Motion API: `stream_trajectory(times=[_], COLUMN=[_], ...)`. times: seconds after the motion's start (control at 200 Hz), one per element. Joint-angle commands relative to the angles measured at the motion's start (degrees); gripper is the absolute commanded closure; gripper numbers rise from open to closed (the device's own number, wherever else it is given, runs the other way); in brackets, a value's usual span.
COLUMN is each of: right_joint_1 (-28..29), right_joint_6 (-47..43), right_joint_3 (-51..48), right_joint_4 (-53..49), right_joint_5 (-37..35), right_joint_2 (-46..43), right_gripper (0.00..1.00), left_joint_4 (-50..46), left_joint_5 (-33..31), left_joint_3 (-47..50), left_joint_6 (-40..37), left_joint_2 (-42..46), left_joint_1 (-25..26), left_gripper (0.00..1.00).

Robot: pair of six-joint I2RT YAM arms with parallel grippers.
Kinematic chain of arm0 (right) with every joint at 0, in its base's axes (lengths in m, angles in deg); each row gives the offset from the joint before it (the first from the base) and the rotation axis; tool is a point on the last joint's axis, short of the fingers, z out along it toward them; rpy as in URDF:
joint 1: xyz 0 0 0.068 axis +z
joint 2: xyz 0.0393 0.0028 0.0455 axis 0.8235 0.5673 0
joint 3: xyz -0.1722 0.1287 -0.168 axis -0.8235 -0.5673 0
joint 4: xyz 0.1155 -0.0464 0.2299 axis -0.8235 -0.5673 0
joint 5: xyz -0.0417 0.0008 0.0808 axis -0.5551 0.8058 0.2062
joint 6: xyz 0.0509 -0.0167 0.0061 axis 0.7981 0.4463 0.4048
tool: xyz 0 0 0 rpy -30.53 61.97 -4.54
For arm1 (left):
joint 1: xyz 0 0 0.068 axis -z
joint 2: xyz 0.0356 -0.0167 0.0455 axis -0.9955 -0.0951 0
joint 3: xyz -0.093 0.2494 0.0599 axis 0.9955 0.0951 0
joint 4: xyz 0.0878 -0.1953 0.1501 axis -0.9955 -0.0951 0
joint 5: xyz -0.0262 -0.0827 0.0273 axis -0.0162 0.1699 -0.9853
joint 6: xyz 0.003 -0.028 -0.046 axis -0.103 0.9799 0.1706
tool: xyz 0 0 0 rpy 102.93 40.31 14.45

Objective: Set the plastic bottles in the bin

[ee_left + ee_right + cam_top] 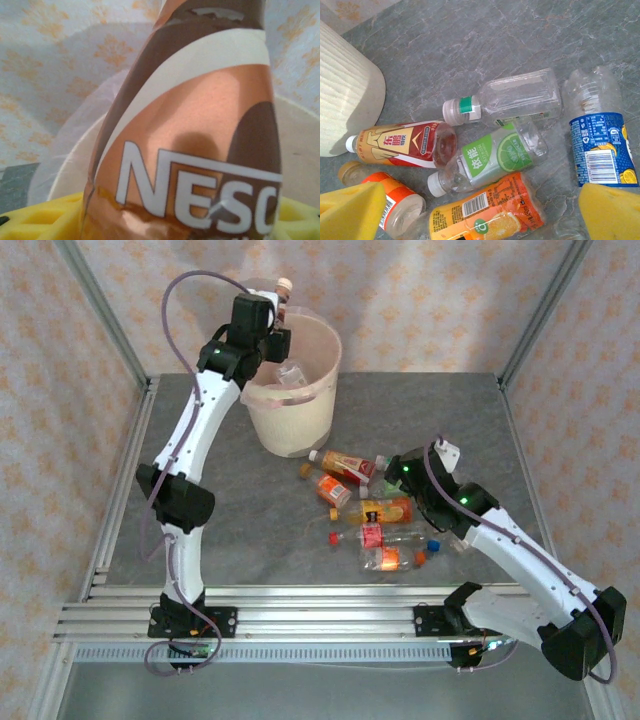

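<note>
My left gripper is raised over the cream-white bin and is shut on a brown-and-white labelled bottle, held upright with its pale cap on top. The yellow fingers flank it. One clear bottle lies inside the bin. My right gripper hovers open over the pile on the table. Below it lie a green lime-label bottle, an orange juice bottle, a red-label bottle, a clear bottle with a green neck ring and a blue-label bottle.
The bin's ribbed wall stands just left of the pile. More bottles lie toward the table's front. Metal frame posts edge the grey table.
</note>
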Motion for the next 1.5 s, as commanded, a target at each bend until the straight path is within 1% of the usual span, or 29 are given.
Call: stream_trajectory(times=[0.0, 0.37, 0.585, 0.811, 1.181, 1.346, 1.496], right_joint_1=[0.1, 0.1, 0.1, 0.1, 0.1, 0.1, 0.1], right_joint_6=[0.6, 0.3, 0.3, 0.6, 0.5, 0.4, 0.5], right_joint_3=[1.4, 0.9, 0.9, 0.6, 0.3, 0.5, 0.4], right_joint_4=[-1.9, -0.8, -1.4, -1.3, -1.0, -0.6, -0.5], right_joint_5=[-1.2, -0.7, -1.4, -1.1, -1.2, -1.1, -0.9], right_joint_2=[0.1, 0.4, -0.1, -0.4, -0.3, 0.1, 0.4], right_gripper=[0.01, 0.01, 0.01, 0.01, 0.01, 0.01, 0.01], left_joint_4=[-3.7, -8.3, -12.3, -16.1, -25.8, -28.8, -31.5], left_joint_5=[0.6, -1.4, -0.9, -2.6, -10.7, -12.1, -13.8], left_joint_3=[-2.2, -2.5, -2.4, -2.5, -2.7, -3.4, -6.8], left_joint_6=[-2.7, -6.6, -8.4, -8.1, -4.8, -4.0, -4.9], left_joint_2=[-0.8, -5.6, -6.8, -8.0, -10.1, -9.9, -11.5], left_joint_1=[-1.0, -1.5, -1.4, -1.4, -1.3, -1.4, -1.4], left_gripper=[0.34, 0.34, 0.34, 0.34, 0.33, 0.33, 0.32])
